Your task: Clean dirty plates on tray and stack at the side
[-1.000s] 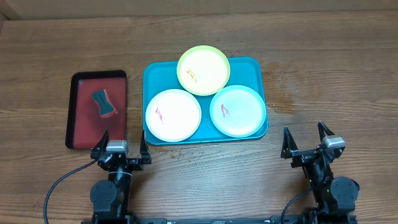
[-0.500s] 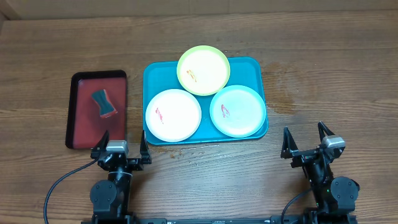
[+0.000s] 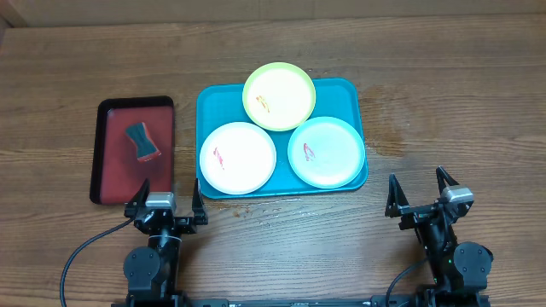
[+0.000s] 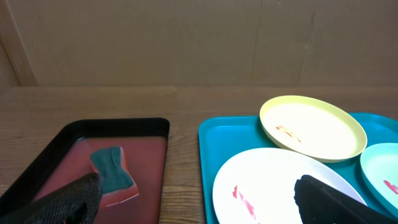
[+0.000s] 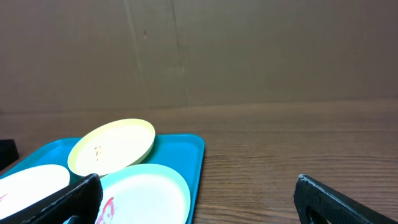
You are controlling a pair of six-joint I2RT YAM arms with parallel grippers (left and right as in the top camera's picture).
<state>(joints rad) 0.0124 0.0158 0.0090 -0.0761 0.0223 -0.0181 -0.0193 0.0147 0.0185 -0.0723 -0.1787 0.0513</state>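
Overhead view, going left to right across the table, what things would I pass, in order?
Dark red tray with a sponge on it → then, on the teal tray: white plate → yellow-green plate → mint blue plate.

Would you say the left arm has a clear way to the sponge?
Probably yes: the left hand sits open just short of the red tray, and the sponge lies alone on it, with nothing in between.

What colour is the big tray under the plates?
The tray is teal blue, clearest overhead.
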